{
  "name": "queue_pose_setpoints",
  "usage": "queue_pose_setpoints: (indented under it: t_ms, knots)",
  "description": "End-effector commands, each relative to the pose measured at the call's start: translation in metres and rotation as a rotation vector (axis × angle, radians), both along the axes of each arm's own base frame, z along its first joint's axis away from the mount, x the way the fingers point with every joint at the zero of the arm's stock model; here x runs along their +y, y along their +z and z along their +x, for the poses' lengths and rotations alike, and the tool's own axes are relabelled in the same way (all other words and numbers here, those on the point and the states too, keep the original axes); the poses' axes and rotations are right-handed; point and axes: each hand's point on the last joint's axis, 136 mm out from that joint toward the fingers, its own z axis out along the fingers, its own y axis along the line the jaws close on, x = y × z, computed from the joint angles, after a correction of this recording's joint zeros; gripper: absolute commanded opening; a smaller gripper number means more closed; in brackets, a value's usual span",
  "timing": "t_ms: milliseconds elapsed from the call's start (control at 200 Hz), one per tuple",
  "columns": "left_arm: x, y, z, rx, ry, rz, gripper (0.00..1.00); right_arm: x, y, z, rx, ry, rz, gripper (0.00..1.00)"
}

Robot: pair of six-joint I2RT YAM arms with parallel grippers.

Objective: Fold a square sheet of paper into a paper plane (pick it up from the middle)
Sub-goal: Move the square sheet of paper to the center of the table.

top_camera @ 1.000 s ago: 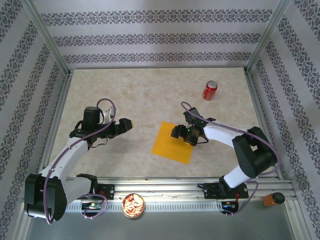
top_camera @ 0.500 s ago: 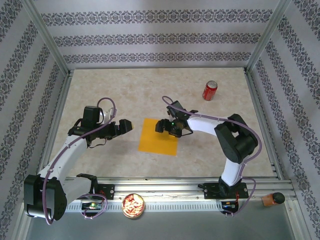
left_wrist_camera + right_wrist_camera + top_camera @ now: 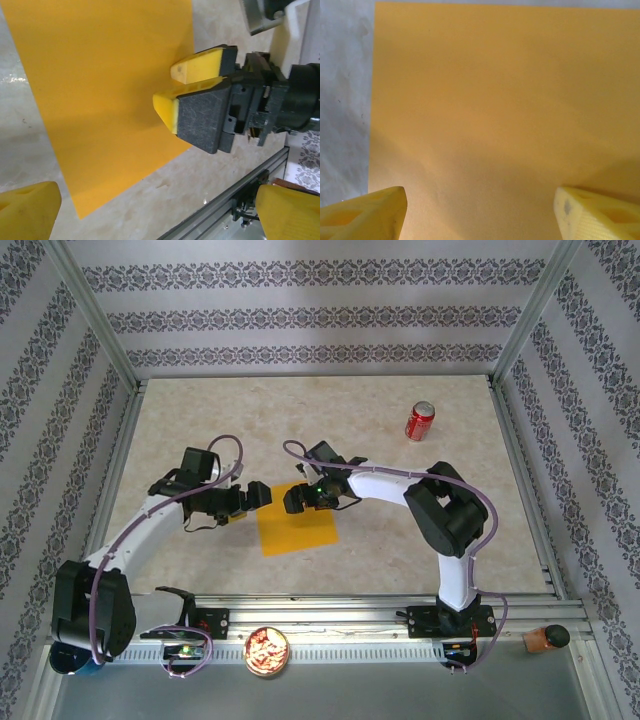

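Orange paper sheet [image 3: 298, 532], flat, uncreased; left end effector [image 3: 257, 496] and right end effector [image 3: 297, 502] wide

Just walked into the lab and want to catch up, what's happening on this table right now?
Two robot arms are working on a flat, unfolded square sheet of orange paper. The right gripper, jaws open, is down near the sheet's far edge, touching or just above it. The left gripper, also open, hovers at the sheet's left side. No fold is made yet.
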Motion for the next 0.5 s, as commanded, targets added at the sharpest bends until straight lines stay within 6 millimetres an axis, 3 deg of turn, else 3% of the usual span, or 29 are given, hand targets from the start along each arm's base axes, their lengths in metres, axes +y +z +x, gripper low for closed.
queue_pose_setpoints:
  t_ms: [0,55,180,315,495]
  knots:
    - [0.0,-0.005,0.004,0.031,0.042,0.053,1.0,-0.002,0.03,0.002,-0.013,-0.049,0.077,0.79]
    - [0.0,-0.008,0.01,0.031,0.073,0.068,1.0,-0.007,0.042,0.008,-0.017,-0.13,0.104,0.78]
    - [-0.009,-0.007,0.019,0.03,0.097,0.068,0.99,-0.026,0.038,0.011,0.033,-0.276,0.114,0.75]
    - [-0.011,-0.004,0.023,0.011,0.098,0.112,0.99,-0.01,0.035,0.007,0.101,-0.251,0.231,0.72]
    - [-0.006,-0.002,0.019,0.003,0.094,0.141,1.0,0.012,0.026,0.01,0.139,-0.209,0.245,0.73]
